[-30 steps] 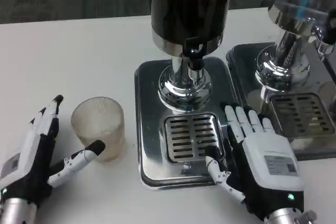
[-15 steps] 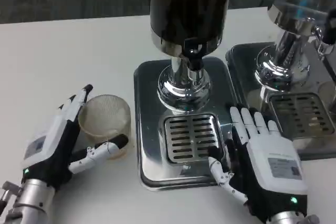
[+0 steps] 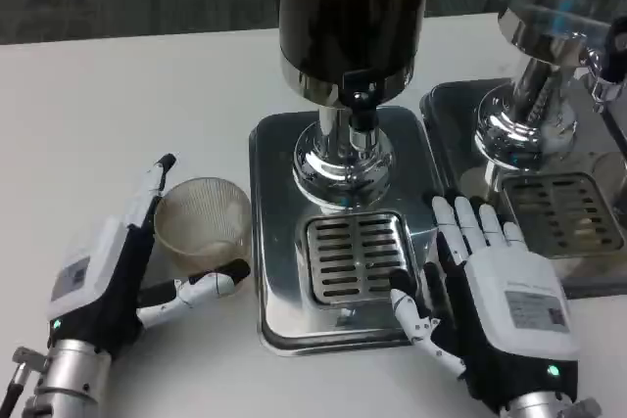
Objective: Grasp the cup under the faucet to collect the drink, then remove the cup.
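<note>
A translucent ribbed cup point(image 3: 201, 214) stands upright on the white table, just left of the steel drip tray point(image 3: 276, 242). My left hand point(image 3: 108, 276) wraps it: the fingers point(image 3: 152, 188) lie along its left side and the thumb point(image 3: 208, 285) touches its front base. The faucet point(image 3: 361, 105) hangs under the dark drink dispenser point(image 3: 348, 7), above the slotted grate point(image 3: 358, 256), which carries nothing. My right hand point(image 3: 500, 305) is held flat with fingers spread over the tray's right edge, holding nothing.
A second chrome dispenser point(image 3: 534, 95) with its own drip tray point(image 3: 563, 212) stands at the right, close to my right hand. Bare white table point(image 3: 118, 95) stretches to the left and behind the cup.
My left hand has moved right and come around the cup. The cup has shifted a little right, toward the drip tray. My right hand has barely moved.
</note>
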Action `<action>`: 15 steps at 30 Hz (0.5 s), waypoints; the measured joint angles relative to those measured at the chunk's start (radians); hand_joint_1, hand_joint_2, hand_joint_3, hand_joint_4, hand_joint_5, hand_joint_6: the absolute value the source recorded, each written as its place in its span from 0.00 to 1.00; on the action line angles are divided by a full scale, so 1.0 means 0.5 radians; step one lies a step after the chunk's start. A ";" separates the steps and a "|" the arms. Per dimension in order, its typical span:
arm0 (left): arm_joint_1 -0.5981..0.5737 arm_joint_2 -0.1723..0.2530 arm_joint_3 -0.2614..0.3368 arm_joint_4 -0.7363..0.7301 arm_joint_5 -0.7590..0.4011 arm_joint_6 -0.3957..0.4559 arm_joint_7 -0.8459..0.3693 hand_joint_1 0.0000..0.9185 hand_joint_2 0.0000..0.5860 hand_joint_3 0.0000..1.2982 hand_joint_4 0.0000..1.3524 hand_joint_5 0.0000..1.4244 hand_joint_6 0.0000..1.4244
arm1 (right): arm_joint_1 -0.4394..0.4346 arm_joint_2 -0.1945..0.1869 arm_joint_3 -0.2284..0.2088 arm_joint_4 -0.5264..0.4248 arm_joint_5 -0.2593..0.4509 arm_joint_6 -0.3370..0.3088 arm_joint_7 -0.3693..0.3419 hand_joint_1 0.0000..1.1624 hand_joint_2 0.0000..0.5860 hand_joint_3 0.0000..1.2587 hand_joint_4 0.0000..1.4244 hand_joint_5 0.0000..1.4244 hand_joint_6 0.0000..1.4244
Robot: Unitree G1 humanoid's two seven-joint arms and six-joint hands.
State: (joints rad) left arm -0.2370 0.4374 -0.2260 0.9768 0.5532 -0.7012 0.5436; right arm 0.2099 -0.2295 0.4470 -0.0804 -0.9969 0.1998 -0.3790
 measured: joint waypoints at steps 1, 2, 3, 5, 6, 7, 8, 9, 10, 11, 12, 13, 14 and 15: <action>-0.001 -0.004 0.000 0.010 -0.001 -0.007 0.006 0.36 0.10 0.00 0.01 0.22 0.21 | 0.000 0.000 0.000 -0.003 0.000 0.000 0.001 0.08 0.74 0.03 0.00 0.00 0.03; -0.003 -0.009 0.002 0.021 -0.001 -0.015 0.015 0.37 0.10 0.00 0.02 0.23 0.23 | 0.000 0.000 -0.001 -0.003 0.000 0.000 0.002 0.08 0.74 0.03 0.00 0.00 0.03; -0.007 -0.011 0.003 0.030 -0.002 -0.024 0.019 0.37 0.11 0.00 0.03 0.24 0.24 | 0.000 0.000 -0.001 -0.003 0.000 0.000 0.002 0.08 0.73 0.03 0.00 0.00 0.03; -0.022 -0.014 0.004 0.050 -0.002 -0.034 0.020 0.37 0.11 0.00 0.07 0.27 0.28 | 0.001 -0.001 -0.002 -0.004 0.000 0.000 0.002 0.08 0.73 0.03 0.00 0.00 0.03; -0.031 -0.016 0.006 0.056 -0.006 -0.039 0.022 0.38 0.11 0.00 0.09 0.30 0.33 | 0.001 -0.001 -0.002 -0.006 0.000 0.000 0.002 0.08 0.73 0.03 0.00 0.00 0.03; -0.043 -0.017 0.007 0.065 -0.010 -0.043 0.022 0.38 0.12 0.00 0.12 0.34 0.38 | 0.001 -0.001 -0.002 -0.008 0.000 0.000 0.002 0.08 0.73 0.03 0.00 0.00 0.03; -0.051 -0.020 0.005 0.074 -0.010 -0.046 0.022 0.39 0.13 0.01 0.14 0.36 0.43 | 0.001 0.000 -0.002 -0.009 0.000 0.000 0.002 0.08 0.73 0.03 0.00 0.00 0.03; -0.057 -0.027 0.005 0.085 -0.011 -0.053 0.022 0.41 0.13 0.02 0.16 0.39 0.47 | 0.002 0.000 -0.003 -0.009 0.000 0.001 0.002 0.08 0.73 0.03 0.00 0.00 0.03; -0.066 -0.028 0.005 0.089 -0.011 -0.058 0.025 0.43 0.15 0.06 0.21 0.43 0.52 | 0.002 0.000 -0.004 -0.009 0.000 0.001 0.002 0.08 0.73 0.03 0.00 0.00 0.03; -0.080 -0.028 0.003 0.093 -0.012 -0.061 0.028 0.45 0.16 0.10 0.27 0.48 0.59 | 0.002 0.000 -0.004 -0.009 0.001 0.001 0.002 0.08 0.73 0.03 0.00 0.00 0.03; -0.084 -0.030 -0.003 0.099 -0.008 -0.062 0.028 0.48 0.17 0.14 0.32 0.52 0.65 | 0.002 0.001 -0.004 -0.009 0.001 0.001 0.002 0.08 0.73 0.03 0.00 0.00 0.04; -0.084 -0.034 -0.014 0.102 0.001 -0.067 0.040 0.49 0.18 0.17 0.36 0.55 0.70 | 0.003 0.001 -0.004 -0.009 0.001 0.002 0.002 0.08 0.73 0.03 0.00 0.00 0.04; -0.091 -0.034 -0.023 0.102 0.002 -0.075 0.055 0.49 0.18 0.19 0.38 0.57 0.71 | 0.003 0.001 -0.004 -0.009 0.001 0.002 0.003 0.08 0.73 0.03 0.00 0.00 0.04; -0.094 -0.034 -0.028 0.102 0.003 -0.075 0.064 0.49 0.19 0.20 0.40 0.58 0.73 | 0.003 0.001 -0.003 -0.010 0.000 0.002 0.003 0.08 0.73 0.03 0.00 0.00 0.04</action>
State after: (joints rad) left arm -0.2841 0.4202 -0.2398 1.0279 0.5545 -0.7387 0.5754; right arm 0.2116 -0.2292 0.4452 -0.0852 -0.9967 0.2008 -0.3777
